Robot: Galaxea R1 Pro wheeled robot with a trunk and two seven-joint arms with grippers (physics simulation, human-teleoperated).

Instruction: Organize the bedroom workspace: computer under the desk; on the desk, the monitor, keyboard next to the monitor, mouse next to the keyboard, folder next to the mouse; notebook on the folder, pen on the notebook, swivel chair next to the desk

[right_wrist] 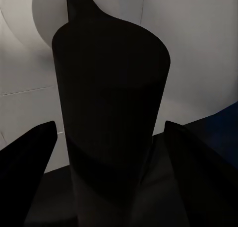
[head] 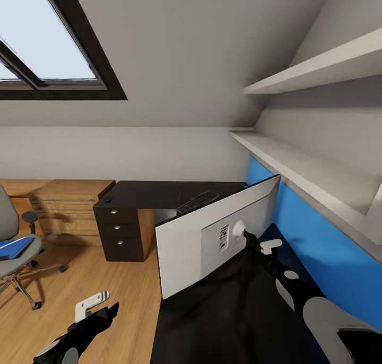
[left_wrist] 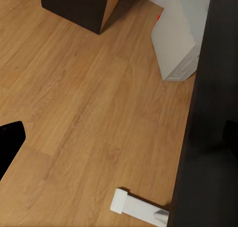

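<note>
The monitor shows its pale back, so its screen is hidden, and it covers part of the keyboard at 11 o'clock. The swivel chair and folder are cut by the edge at 9 o'clock. Whether the right gripper touches the monitor's dark stem cannot be told

Skylight: dark frame, set in the sloping ceiling, pale sky behind.
Wooden drawer chest: right beside the black drawers, against the low wall.
Shelves: two white ones (stacked).
Blue panel: under the lower shelf.
</note>
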